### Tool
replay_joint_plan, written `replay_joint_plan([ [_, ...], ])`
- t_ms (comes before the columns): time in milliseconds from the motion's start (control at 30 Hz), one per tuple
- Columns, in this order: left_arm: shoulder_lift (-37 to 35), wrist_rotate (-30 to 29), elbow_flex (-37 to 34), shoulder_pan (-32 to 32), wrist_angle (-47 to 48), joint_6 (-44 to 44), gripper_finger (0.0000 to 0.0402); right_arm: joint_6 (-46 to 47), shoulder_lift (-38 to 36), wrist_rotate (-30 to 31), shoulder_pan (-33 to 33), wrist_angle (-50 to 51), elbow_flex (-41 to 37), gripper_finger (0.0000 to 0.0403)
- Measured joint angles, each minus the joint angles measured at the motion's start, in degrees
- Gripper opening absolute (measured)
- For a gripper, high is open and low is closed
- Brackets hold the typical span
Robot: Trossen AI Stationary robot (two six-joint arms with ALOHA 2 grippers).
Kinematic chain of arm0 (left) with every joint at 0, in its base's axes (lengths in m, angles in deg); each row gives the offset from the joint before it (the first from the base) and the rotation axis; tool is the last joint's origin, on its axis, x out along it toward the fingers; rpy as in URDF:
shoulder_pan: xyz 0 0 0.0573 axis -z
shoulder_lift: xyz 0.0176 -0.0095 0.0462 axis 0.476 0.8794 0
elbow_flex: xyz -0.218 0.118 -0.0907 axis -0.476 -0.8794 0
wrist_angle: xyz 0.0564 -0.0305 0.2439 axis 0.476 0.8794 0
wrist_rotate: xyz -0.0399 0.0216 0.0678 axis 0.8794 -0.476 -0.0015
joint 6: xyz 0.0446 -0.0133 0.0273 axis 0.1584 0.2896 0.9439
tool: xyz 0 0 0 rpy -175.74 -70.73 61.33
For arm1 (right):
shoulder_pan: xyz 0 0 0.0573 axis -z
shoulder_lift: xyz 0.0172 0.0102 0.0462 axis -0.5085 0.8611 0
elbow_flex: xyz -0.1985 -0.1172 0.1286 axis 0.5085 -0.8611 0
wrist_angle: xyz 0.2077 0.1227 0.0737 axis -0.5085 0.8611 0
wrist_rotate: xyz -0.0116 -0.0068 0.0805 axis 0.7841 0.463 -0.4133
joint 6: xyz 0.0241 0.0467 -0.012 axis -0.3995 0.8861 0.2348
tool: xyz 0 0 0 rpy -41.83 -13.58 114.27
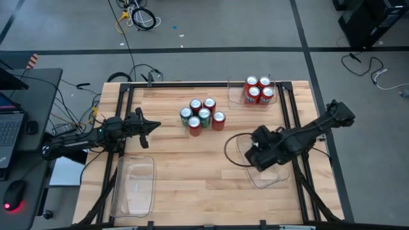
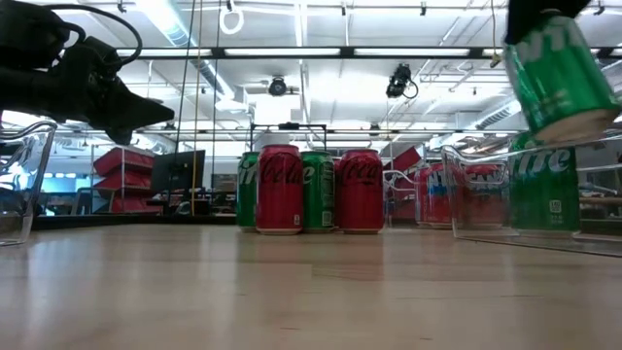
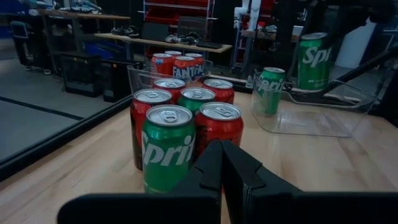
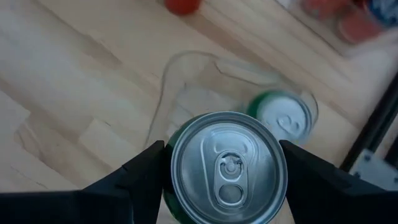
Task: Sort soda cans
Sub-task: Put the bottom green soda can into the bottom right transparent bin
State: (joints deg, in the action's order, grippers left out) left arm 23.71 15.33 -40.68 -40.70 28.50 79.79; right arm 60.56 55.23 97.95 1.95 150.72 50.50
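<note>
Cans on the desk (image 1: 192, 172), twelve counted, tallied against the sort.

Item 1: central cluster (image 1: 201, 115), six cans standing close together near the desk's middle, toward twelve o'clock. Four red and two green tops are judged from the high view; the left wrist view confirms a green can (image 3: 168, 149) at the front with red ones beside and behind. These are unsorted.

Item 2: far bin (image 1: 252, 102), clear plastic, at the one o'clock corner. Four red cans (image 1: 259, 91) are held inside it. This group is taken as sorted.

Item 3: near-right bin (image 1: 268, 176), clear, at four o'clock. One green can (image 4: 283, 118) stands upright inside it.

Item 4: held can (image 4: 227, 168), green, gripped across its body by the right gripper (image 1: 262, 153), jaws set wide around it. It is carried upright above the near-right bin, just beside the green can already placed; in the low view it hangs tilted slightly over that bin's wall. It is not yet set down.

Item 5: near-left bin (image 1: 134, 185), clear, at seven o'clock. No can is seen in it.

Item 6: left gripper (image 1: 150, 126), fingers pressed together with nothing between them, waiting at nine o'clock, pointed at the cluster.

Progress, as a judgement: five cans placed, one in transit, six remaining, so roughly half done. Two greens and four reds are left to be moved.
</note>
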Motion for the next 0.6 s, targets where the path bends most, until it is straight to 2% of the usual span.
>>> replay_joint_plan([
  [233, 0.15, 0.1, 0.0, 0.01, 0.01, -0.02, 0.0008, 11.12, -2.8, 1.35, -3.92, 0.31, -9.18, 0.0256],
  [600, 0.17, 0.13, 0.0, 0.01, 0.22, -0.04, 0.0008, 23.6, -1.94, 3.03, -8.36, -1.55, -20.05, 0.0256],
])
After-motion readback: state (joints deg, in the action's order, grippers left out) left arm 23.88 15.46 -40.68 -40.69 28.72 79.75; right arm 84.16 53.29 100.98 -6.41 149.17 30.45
